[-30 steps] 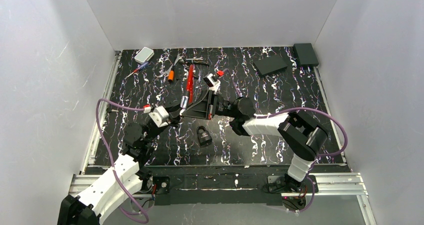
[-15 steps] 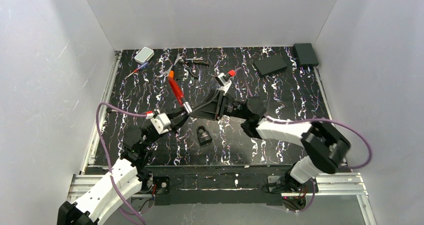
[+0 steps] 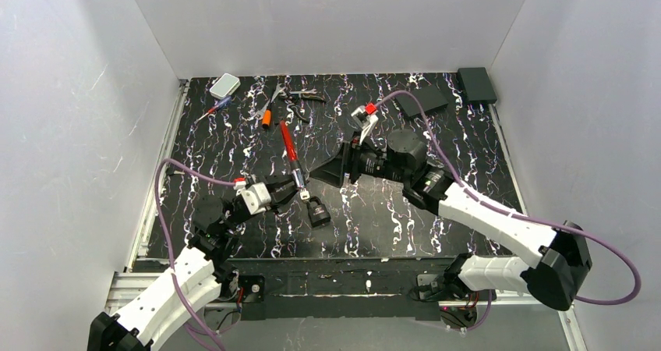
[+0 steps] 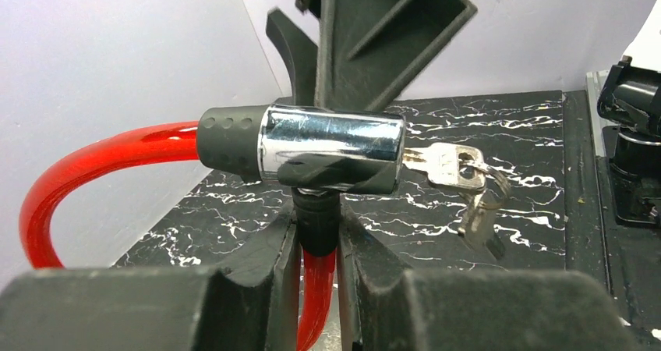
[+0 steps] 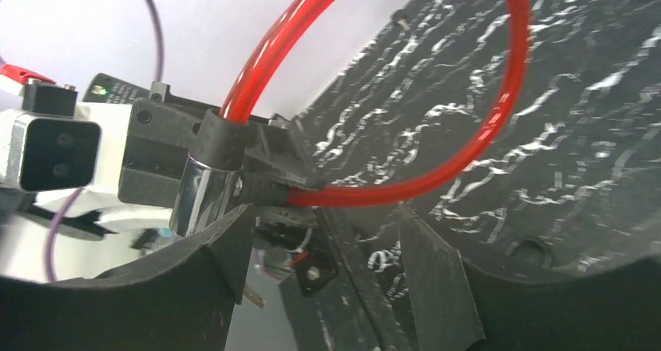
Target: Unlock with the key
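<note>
- Right gripper (image 3: 319, 173) has opened and drawn back from the key (image 4: 440, 164); jaws spread, empty.
- Left gripper (image 4: 316, 234) pinches the cable lock (image 4: 331, 148) above the marbled table (image 3: 460, 144): glossy red loop, chrome cylinder, black rubber collar, key inserted.

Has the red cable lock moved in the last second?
Yes. The red cable lock has moved down the overhead view toward the black padlock, which has stayed put; its chrome end now sits close beside the padlock.

White box (image 3: 224, 85) and black block (image 3: 476, 84) occupy far corners.
</note>
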Controlling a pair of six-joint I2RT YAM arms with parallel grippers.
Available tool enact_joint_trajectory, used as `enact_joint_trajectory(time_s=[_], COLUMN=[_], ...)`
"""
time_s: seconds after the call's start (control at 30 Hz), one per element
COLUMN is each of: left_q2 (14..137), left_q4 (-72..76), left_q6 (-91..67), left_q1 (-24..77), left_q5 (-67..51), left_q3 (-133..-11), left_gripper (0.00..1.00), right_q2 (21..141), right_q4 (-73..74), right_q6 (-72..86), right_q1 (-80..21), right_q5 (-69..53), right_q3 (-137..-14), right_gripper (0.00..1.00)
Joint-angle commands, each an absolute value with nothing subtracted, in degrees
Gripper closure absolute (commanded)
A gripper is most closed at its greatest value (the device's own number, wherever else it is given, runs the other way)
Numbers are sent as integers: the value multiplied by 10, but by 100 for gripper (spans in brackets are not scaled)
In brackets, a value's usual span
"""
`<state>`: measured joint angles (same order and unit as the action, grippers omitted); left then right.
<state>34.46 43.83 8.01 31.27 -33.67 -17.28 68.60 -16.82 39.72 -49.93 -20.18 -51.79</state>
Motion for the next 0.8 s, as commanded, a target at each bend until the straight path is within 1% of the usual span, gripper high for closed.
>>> enact_joint_trajectory(time_s=[0.0,0.1,0.23,0.37,0.57,0.63,0.77], left_q2=[348,362,373,395,411,419,421], left_q4=[456,439,426,408,380,370,359], left_q6=[99,102,108,119,138,145,152], left_q1=[314,314,314,316,320,322,323], left_q5=[-353,-367,-371,-378,-372,-369,-366], left_q3=[-199,-207,-209,-215,-223,-227,-230], left_gripper=[100,100,100,100,100,100,100], right_q2=[658,660,663,687,707,722,739], right_q4=[15,67,98,132,141,155,174], right_q6=[291,290,310,311,305,303,306], right_q1=[-498,-498,-500,-514,-557,-581,-593], right_q5=[-132,-105,-101,-98,-65,-29,-4], right_q3=[-605,-636,-657,-686,-720,-740,-758], right_gripper=[25,25,25,22,20,20,20])
